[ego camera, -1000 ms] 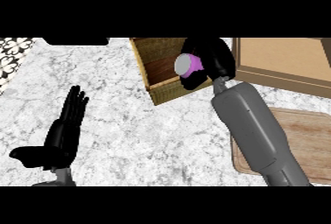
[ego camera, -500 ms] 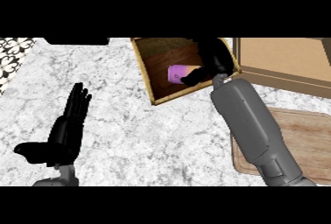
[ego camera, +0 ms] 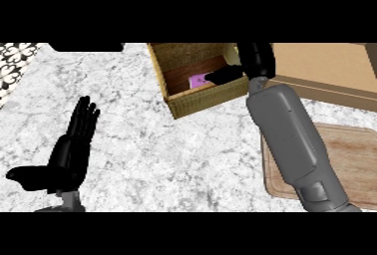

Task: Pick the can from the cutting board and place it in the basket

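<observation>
The purple can [ego camera: 197, 81] lies low inside the woven basket [ego camera: 210, 99] at the top middle, against its wooden floor. My right hand [ego camera: 252, 59] hangs over the basket's right side. One of its fingers [ego camera: 223, 75] stretches left and ends at the can's right edge, with nothing curled round the can. The wooden cutting board [ego camera: 355, 159] lies at the lower right, partly hidden by my right forearm, with nothing on it. At the lower left my left hand [ego camera: 72, 144] rests open, fingers pointing up.
A tan cardboard-coloured box [ego camera: 324, 67] stands right of the basket at the top right. A patterned tile strip [ego camera: 16, 60] borders the marble counter [ego camera: 147, 149] at the top left.
The right hand brought the can from above the basket's rim down into the basket. The can now sits lower and further left, off the palm. The left hand stayed still.
</observation>
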Robot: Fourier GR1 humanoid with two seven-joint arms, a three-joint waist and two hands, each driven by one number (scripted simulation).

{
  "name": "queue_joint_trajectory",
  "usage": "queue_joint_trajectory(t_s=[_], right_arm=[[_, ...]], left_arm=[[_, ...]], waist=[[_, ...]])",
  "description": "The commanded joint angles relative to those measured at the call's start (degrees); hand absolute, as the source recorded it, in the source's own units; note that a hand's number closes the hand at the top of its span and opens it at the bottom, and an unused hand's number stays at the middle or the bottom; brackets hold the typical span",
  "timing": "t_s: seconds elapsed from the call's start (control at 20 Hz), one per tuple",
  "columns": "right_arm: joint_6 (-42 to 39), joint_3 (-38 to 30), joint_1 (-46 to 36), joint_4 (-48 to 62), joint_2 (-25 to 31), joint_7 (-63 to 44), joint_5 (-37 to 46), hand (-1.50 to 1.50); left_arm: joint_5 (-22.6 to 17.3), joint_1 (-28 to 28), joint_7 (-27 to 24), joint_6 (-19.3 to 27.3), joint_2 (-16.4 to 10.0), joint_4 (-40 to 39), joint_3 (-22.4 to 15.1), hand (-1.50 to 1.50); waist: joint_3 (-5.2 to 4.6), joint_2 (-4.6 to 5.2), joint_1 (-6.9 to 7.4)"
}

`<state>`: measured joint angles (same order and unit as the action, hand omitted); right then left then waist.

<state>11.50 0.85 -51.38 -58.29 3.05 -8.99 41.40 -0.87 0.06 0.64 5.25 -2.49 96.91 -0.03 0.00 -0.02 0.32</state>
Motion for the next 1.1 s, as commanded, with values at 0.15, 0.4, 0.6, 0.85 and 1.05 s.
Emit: queue_joint_trajectory(t_s=[0.15, 0.4, 0.6, 0.85, 1.05], right_arm=[[3.30, -2.10, 1.30, -5.38, 2.55, -1.98, 1.38, -1.50], [0.29, -7.23, 4.01, -12.35, 7.50, -4.57, -2.72, -1.50], [-2.45, -14.25, 3.01, -12.07, 10.85, -3.01, -10.59, -1.50], [-9.43, -16.47, 9.42, -19.22, 15.02, -0.12, -17.20, -1.50], [-15.28, -19.33, 9.18, -20.85, 17.23, 0.44, -24.33, -1.50]], left_arm=[[2.57, -1.79, 0.51, 2.00, 1.16, -1.57, -1.31, 0.00], [0.74, 1.70, 4.22, 0.53, -0.12, 4.49, -1.10, 0.00], [-0.82, -0.59, 3.50, -0.54, -1.80, 3.74, 1.46, 0.00], [1.34, 1.27, 4.06, 1.40, 1.31, 4.50, -2.08, 0.00], [1.83, -0.14, 0.48, 1.29, 1.31, 0.68, -1.30, 0.00]], waist=[[-0.01, -0.06, -0.28], [0.02, -0.28, -0.41], [0.03, -0.09, -0.23], [0.02, -0.12, -0.42], [0.01, -0.10, -0.51]])
